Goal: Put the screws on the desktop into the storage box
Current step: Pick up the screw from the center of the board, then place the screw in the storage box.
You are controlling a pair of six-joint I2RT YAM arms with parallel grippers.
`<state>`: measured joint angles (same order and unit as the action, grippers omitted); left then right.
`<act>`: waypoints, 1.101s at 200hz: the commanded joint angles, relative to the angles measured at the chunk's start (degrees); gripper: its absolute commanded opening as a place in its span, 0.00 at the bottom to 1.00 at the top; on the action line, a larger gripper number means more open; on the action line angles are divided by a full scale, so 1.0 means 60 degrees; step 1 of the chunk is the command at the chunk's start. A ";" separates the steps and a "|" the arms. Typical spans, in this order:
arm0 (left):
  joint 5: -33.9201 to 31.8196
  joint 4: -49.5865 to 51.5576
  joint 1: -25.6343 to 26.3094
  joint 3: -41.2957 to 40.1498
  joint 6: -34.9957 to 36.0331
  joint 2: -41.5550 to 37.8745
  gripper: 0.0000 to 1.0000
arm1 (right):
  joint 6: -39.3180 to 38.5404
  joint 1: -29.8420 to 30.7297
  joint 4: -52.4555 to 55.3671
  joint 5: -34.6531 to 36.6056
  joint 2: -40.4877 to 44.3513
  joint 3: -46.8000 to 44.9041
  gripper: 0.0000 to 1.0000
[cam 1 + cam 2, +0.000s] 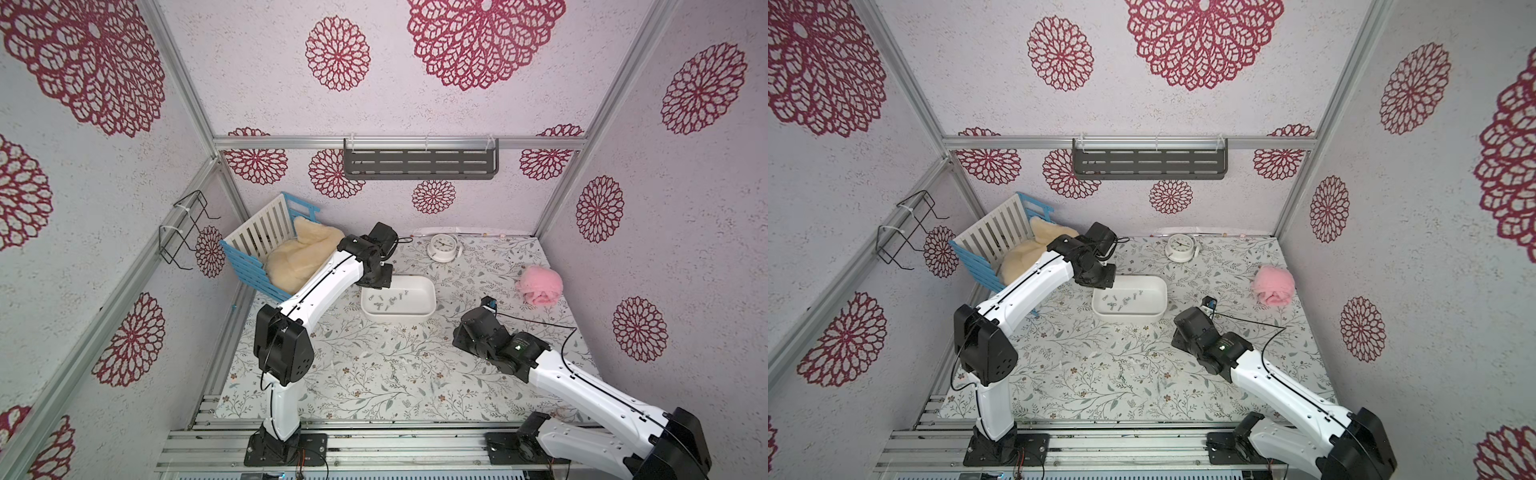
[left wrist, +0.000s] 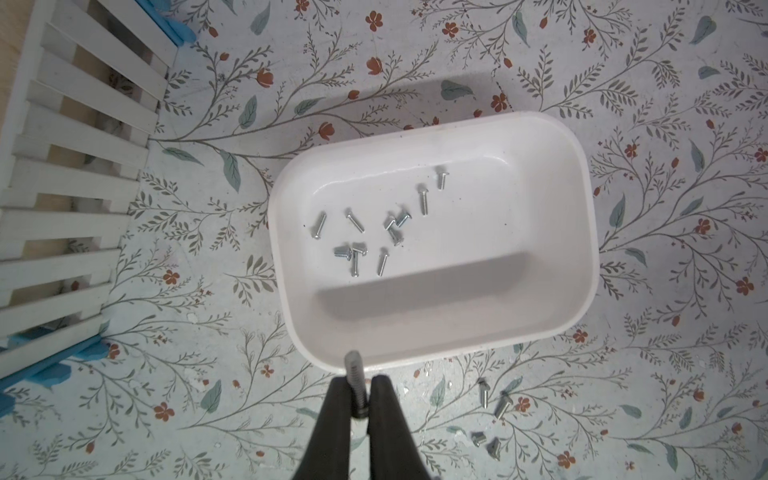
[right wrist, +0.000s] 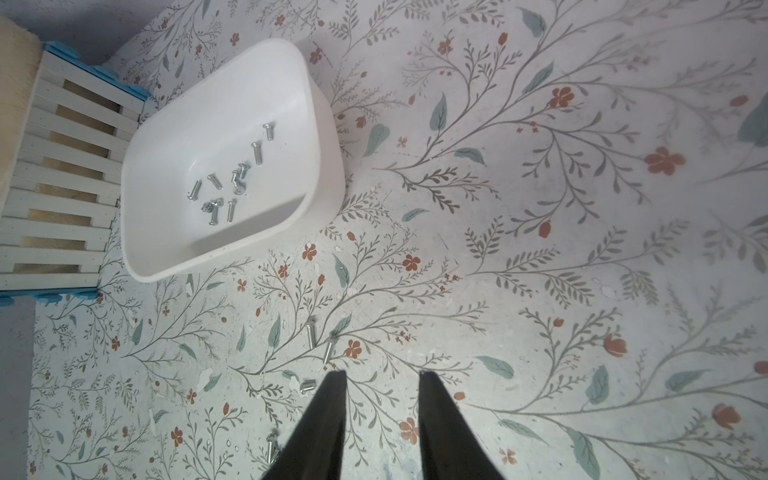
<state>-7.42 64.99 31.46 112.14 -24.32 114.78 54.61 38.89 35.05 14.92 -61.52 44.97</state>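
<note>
A white round clock [image 1: 442, 247] sits close to the back wall, its dial turned up toward the camera. Above the clock, a dark grey slotted shelf [image 1: 419, 164] hangs from a metal rail. Left of the clock in both top views, a blue-and-white slatted crate [image 1: 266, 232] stands in the corner, with a cream fleece [image 1: 299, 257] spilling out of it. Further left, a black wire rack [image 1: 185, 228] is tied to the frame. Right of the clock and nearer the camera lies a pink fluffy bundle [image 1: 540, 286], well apart from it.

In storage box [image 2: 457, 307] — screws [image 2: 423, 200], desktop [image 2: 665, 374] beneath

Bright, even light; soft shadow inside storage box [image 2: 575, 216]
</note>
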 commanded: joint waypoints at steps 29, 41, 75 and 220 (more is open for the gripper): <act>0.0511 0.0357 -0.0493 0.0822 0.0207 0.1362 0.04 | -0.0208 -0.0065 -0.0382 -0.0107 -0.0151 0.0303 0.34; 0.0559 0.0345 -0.0522 0.0998 0.0170 0.1631 0.04 | -0.0214 -0.0066 -0.0409 -0.0148 -0.0192 0.0294 0.34; 0.0627 0.0345 -0.0556 0.1218 0.0135 0.2167 0.04 | -0.0212 -0.0067 -0.0424 -0.0238 -0.0236 0.0229 0.34; 0.1148 0.0345 -0.0527 0.1057 -0.0031 0.3143 0.09 | 0.0001 -0.0066 -0.0601 -0.0455 -0.0228 -0.0061 0.34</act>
<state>-1.56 66.85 28.23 118.19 -24.05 132.46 54.63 38.74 32.25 12.10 -64.03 44.73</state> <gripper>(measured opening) 0.113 0.338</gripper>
